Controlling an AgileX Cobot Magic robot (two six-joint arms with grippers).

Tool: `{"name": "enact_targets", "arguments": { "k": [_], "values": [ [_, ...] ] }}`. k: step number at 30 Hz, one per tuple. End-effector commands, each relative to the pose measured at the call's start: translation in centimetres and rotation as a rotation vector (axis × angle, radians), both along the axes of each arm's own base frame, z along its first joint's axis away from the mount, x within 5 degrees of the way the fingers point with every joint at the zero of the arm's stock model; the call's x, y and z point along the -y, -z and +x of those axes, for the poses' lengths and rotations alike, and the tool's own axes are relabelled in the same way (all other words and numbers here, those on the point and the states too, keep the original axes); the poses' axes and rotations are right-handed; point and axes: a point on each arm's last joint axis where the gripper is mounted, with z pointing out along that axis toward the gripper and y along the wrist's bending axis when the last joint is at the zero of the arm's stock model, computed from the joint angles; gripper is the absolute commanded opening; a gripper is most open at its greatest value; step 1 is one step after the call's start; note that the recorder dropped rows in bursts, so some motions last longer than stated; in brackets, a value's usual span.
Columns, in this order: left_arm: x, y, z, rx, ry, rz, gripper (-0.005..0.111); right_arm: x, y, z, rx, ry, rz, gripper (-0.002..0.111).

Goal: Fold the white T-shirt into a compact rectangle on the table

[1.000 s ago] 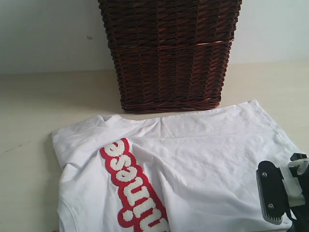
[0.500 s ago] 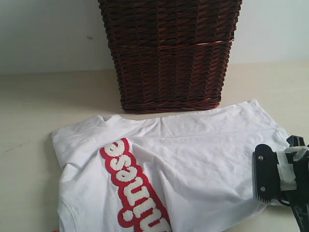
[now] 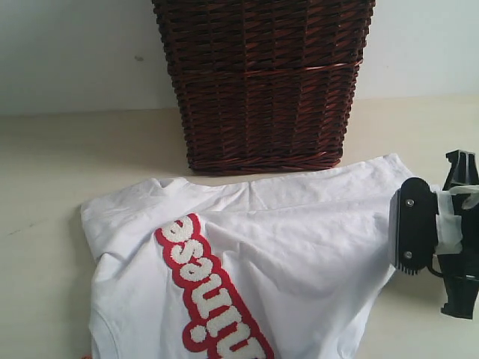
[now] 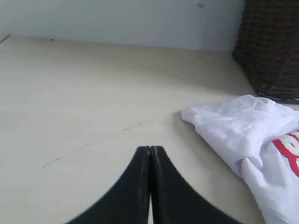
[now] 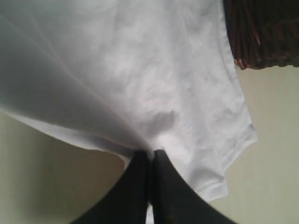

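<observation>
The white T-shirt (image 3: 299, 247) lies spread on the table (image 3: 60, 164) with its red band of white letters (image 3: 206, 288) running down the left half. My right gripper (image 3: 404, 232) is at the shirt's right edge, shut on a pinch of white fabric (image 5: 154, 135) and holding that edge up off the table. In the right wrist view the cloth hangs from my right gripper (image 5: 151, 152), with a hemmed corner (image 5: 233, 149) drooping. My left gripper (image 4: 150, 148) is shut with nothing in it, over bare table (image 4: 70, 93), to the left of the shirt's sleeve (image 4: 233, 121). The neck tag is out of view.
A dark brown wicker basket (image 3: 262, 82) stands right behind the shirt, its base close to the shirt's far edge; it also shows as the basket (image 4: 275, 46) and the basket (image 5: 261, 32) in the wrist views. A pale wall runs behind the table.
My right gripper has risen and moved toward the back, carrying the shirt's right edge; the near right part of the shirt has lifted and drawn inward. The left gripper has stayed shut and has not moved.
</observation>
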Motion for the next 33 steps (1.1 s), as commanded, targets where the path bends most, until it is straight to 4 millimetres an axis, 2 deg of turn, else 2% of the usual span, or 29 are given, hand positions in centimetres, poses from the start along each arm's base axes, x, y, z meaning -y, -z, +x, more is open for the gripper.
{"name": "enact_targets", "arguments": {
  "k": [1,10,13,15,18,21,25,28,33],
  "values": [
    [0.0,-0.2,0.0,0.017,-0.003,-0.005,0.000,0.0,-0.5,0.3,0.059,0.002,0.019,0.000],
    [0.0,-0.2,0.0,0.017,-0.003,-0.005,0.000,-0.4,-1.6,1.3,0.226,-0.005,0.076,0.000],
    [0.0,-0.2,0.0,0.017,-0.003,-0.005,0.000,-0.5,-1.3,1.6,0.229,-0.006,0.079,0.000],
    [0.0,-0.2,0.0,0.017,-0.003,-0.005,0.000,-0.4,-0.7,1.5,0.179,0.007,0.075,0.008],
    [0.0,-0.2,0.0,0.017,-0.003,-0.005,0.000,-0.3,0.5,1.3,0.082,0.039,0.071,0.028],
    [0.0,-0.2,0.0,0.017,-0.003,-0.005,0.000,-0.3,1.4,1.4,0.041,0.054,0.071,0.045],
    [0.0,-0.2,0.0,0.017,-0.003,-0.005,0.000,-0.5,1.5,1.9,0.058,0.146,0.171,0.048],
    [0.0,-0.2,0.0,0.017,-0.003,-0.005,0.000,-0.4,1.1,1.9,0.051,0.298,0.303,0.048],
    [0.0,-0.2,0.0,0.017,-0.003,-0.005,0.000,0.2,-0.5,0.3,-0.042,0.450,0.387,0.048]
  ]
}}
